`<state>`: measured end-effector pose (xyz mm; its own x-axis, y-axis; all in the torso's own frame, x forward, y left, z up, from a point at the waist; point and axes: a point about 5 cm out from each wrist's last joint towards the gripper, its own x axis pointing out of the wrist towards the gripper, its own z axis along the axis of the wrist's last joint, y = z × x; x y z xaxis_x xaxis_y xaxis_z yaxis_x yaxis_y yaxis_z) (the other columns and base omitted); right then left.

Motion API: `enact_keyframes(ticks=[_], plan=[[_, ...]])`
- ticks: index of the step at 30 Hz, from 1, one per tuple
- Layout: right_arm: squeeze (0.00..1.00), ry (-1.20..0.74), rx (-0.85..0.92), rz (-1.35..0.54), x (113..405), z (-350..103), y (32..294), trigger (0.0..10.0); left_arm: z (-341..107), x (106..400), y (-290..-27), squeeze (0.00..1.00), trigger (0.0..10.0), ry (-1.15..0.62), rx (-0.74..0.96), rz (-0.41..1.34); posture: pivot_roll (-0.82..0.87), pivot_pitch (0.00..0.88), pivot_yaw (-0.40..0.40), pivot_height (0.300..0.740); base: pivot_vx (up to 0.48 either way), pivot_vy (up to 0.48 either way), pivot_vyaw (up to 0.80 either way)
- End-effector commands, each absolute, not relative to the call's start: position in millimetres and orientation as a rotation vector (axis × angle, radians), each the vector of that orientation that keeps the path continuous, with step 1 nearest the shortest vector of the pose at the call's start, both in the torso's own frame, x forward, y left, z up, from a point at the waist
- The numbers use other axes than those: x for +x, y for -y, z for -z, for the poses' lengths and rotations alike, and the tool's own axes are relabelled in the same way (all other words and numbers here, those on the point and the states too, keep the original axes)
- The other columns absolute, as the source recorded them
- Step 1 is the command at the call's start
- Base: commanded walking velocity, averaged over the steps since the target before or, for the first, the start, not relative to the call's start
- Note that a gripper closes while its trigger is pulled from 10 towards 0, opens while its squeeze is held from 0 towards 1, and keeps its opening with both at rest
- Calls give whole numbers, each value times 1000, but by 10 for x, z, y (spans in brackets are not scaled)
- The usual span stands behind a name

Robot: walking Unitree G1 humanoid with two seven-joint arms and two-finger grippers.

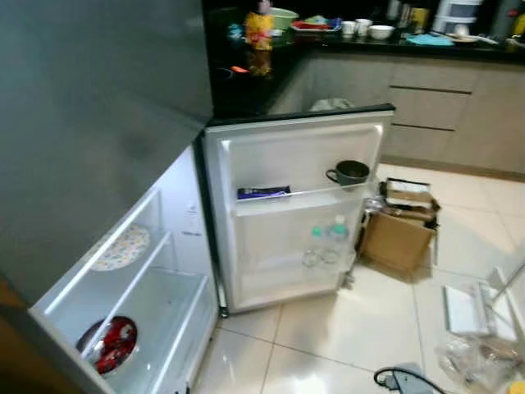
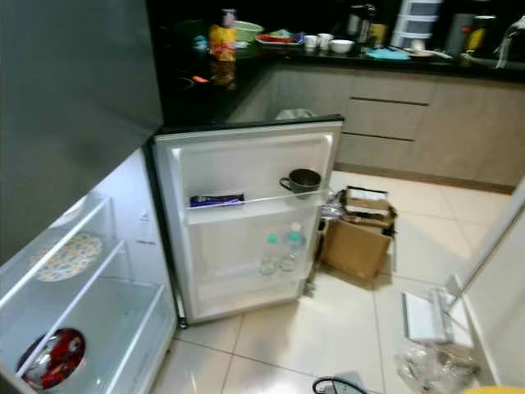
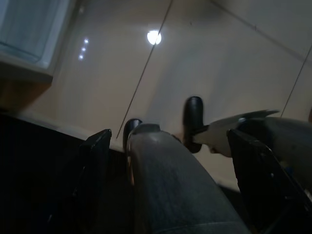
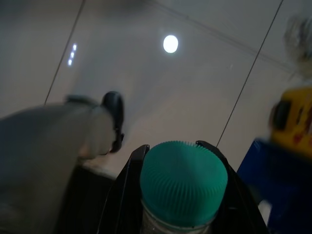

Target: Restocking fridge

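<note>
The lower fridge door [image 1: 295,156] stands wide open. Its upper door shelf holds a dark mug [image 1: 351,172] and a flat blue packet [image 1: 262,193]; two clear bottles [image 1: 328,242] stand in the shelf below. Inside the fridge [image 1: 176,213], a patterned plate [image 1: 119,248] lies on a shelf and a red item in a bowl [image 1: 111,343] sits on the lower shelf. My right gripper [image 4: 175,148] is shut on a bottle with a green cap [image 4: 183,183], low over the floor. My left gripper [image 3: 170,141] hangs open with nothing in it, over the floor by my leg.
A cardboard box [image 1: 399,234] sits on the tiles right of the door. Papers and plastic bags [image 1: 480,328] and a black cable [image 1: 398,379] litter the floor at right. The dark counter [image 1: 369,39] behind carries bowls and cups. A yellow object [image 4: 292,122] and a blue object [image 4: 278,180] lie near the held bottle.
</note>
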<state>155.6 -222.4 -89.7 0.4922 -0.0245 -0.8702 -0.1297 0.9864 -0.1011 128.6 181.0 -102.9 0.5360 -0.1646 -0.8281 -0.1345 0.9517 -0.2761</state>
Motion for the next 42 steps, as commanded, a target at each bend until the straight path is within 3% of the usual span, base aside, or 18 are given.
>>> enact_keyframes(ticks=[1,24,42], plan=[[0,-1048,-144,-38,1573,888,2240,10000,1029,1291,-1791,0,10000,-1019,-309,47,-116,0,25,740,0,0,-719],[0,-1048,-175,-133,1575,898,2155,10000,1029,1307,-1811,0,10000,-1020,-312,-1,-116,0,27,740,0,-240,0],[0,-1064,-176,-146,1542,912,2153,10000,1029,1308,-1820,0,10000,-1019,-310,-12,-119,0,28,740,0,0,800]])
